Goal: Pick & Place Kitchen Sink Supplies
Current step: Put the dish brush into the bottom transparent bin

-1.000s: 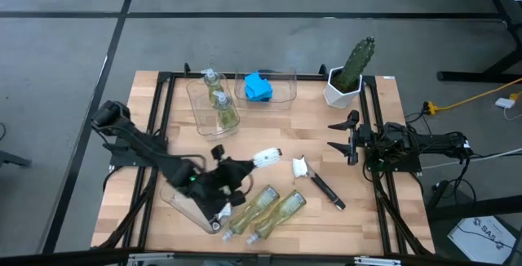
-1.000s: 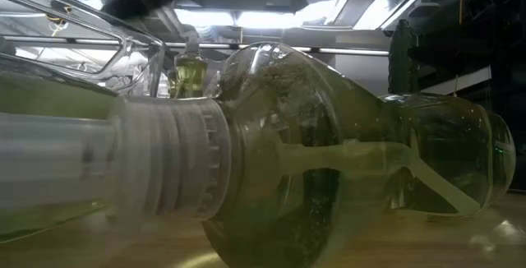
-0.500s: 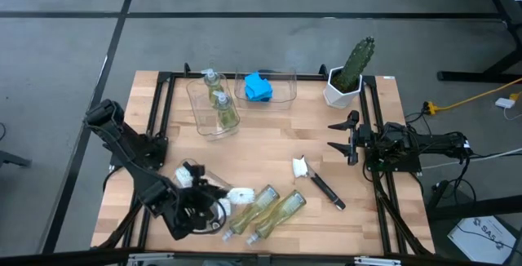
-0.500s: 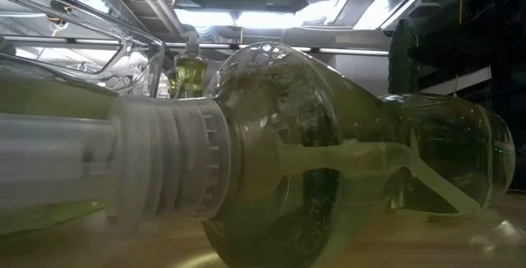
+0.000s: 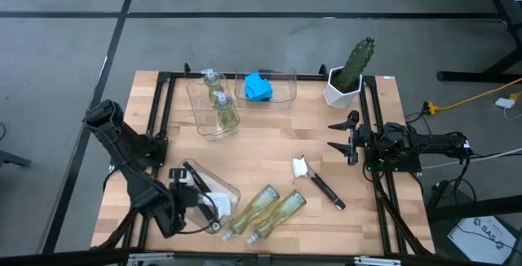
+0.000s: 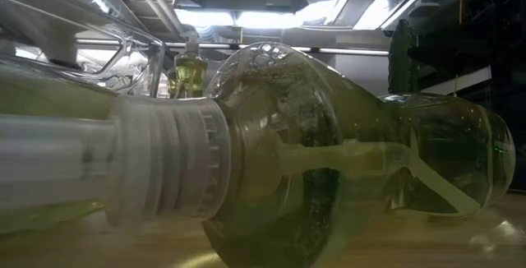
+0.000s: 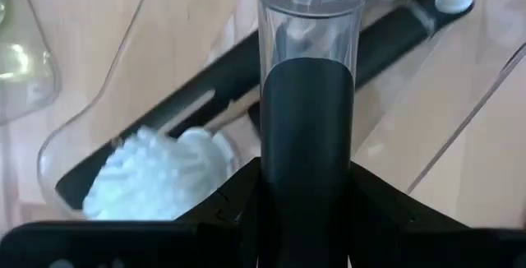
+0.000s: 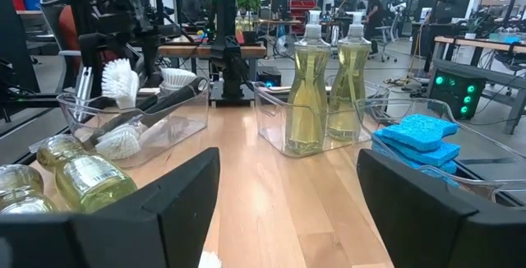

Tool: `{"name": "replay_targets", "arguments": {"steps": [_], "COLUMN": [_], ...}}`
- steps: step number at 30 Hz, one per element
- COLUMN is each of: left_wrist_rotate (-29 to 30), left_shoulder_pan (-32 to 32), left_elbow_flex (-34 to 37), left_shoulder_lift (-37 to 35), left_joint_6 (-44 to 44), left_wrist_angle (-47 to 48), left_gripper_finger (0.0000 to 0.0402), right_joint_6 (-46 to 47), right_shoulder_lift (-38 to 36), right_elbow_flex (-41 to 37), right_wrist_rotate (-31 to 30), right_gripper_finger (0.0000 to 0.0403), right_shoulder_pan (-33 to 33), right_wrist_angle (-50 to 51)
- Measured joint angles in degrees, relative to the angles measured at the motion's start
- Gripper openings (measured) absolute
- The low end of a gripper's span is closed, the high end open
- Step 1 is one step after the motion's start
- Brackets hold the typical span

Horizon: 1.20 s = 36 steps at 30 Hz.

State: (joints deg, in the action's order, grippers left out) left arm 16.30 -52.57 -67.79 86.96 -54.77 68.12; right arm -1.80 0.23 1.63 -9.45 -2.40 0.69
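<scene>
L fingers (image 7: pixel 242 198) are clenching the clear-and-black handle of a brush (image 7: pixel 306 95), which is sticking straight out ahead of them, and they're hanging low over the near-left bin (image 5: pixel 232 191). A sec ago this arm was carrying the brush over mid-surface w/ the white head pointing toward the centre. It has since been swinging back and down, so the brush is now sitting inside the bin walls, over 2 other brushes (image 7: pixel 156 177) already lying there. Judgement: transport is basically done and this item is only waiting on a release, which isn't happening yet. The held brush is looking slim and rigid, w/ a see-through barrel, dark core and pale end cap. It's pointing along the bin, but can't tell if it's touching the floor of it. Farther out on the surface, 2 bottles (image 5: pixel 269 209) of yellow-green soap are lying on their sides touching each other, just beside the bin, and a 4th brush (image 5: pixel 320 182) is lying loose toward the right. Those are looking like the remaining work. At the far edge, 2 more bottles (image 5: pixel 218 107) are standing upright in a bin and blue sponges (image 5: pixel 258 86) are resting in the next one. R fingers (image 8: pixel 177 202) are spread wide w/ nothing in them, waiting at the right edge.
</scene>
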Motion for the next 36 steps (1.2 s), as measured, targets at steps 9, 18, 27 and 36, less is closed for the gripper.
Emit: {"name": "replay_targets", "arguments": {"steps": [9, 18, 27, 36], "left_wrist_rotate": [-1.3, -10.0, -5.8, -1.0], "left_shoulder_pan": [3.5, 9.5, 11.5, 11.3], "left_elbow_flex": [0.0, 0.0, 0.0, 0.0], "left_shoulder_lift": [0.3, 2.9, 3.0, 3.0], "left_joint_6": [10.7, 22.6, 22.6, 23.3], "left_wrist_angle": [-4.4, -3.8, -3.7, -3.6], "left_gripper_finger": [0.0116, 0.0116, 0.0124, 0.023], "right_joint_6": [0.0, 0.0, 0.0, 0.0], "right_shoulder_lift": [0.0, 0.0, 0.0, 0.0], "right_elbow_flex": [0.0, 0.0, 0.0, 0.0], "right_wrist_rotate": [0.0, 0.0, 0.0, 0.0], "right_gripper_finger": [0.0284, 0.0284, 0.0284, 0.0284], "right_shoulder_pan": [0.0, 0.0, 0.0, 0.0], "right_wrist_angle": [0.0, 0.0, 0.0, 0.0]}}
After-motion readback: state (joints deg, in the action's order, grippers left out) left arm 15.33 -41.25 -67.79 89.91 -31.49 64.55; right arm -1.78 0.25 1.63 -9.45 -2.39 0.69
